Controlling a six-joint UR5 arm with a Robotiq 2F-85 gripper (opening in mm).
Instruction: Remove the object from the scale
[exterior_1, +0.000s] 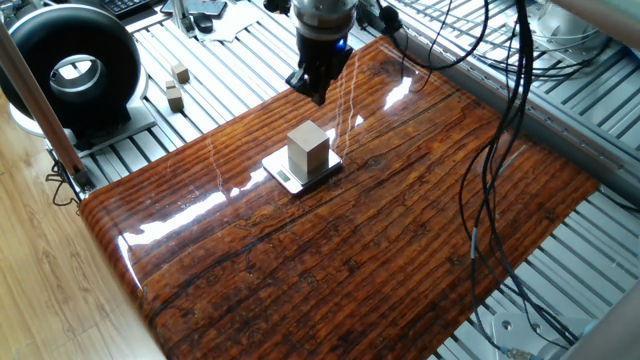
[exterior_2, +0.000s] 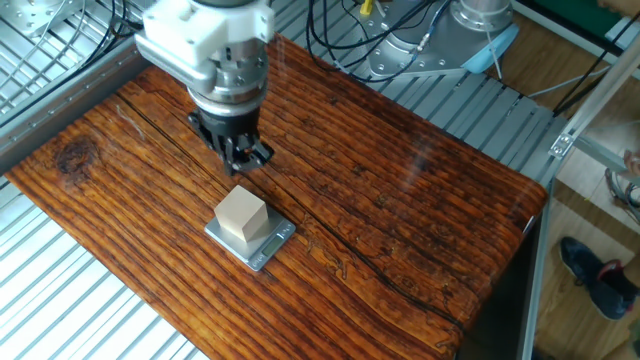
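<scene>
The object, a light tan wooden cube (exterior_1: 308, 148), sits upright on the scale (exterior_1: 287, 178), a thin silver slab near the middle of the wooden board. Both also show in the other fixed view: the cube (exterior_2: 242, 215) on the scale (exterior_2: 272, 249). My gripper (exterior_1: 318, 93) points down and hovers above the board just beyond the cube, apart from it. In the other fixed view the gripper (exterior_2: 246, 158) is close to the cube's far side. Its fingers look spread and hold nothing.
The scale rests on a glossy brown wooden board (exterior_1: 400, 230) over a ribbed metal table. Two small wooden cubes (exterior_1: 176, 86) and a black ring-shaped device (exterior_1: 75, 70) stand at the far left. Black cables (exterior_1: 500, 150) hang over the board's right side.
</scene>
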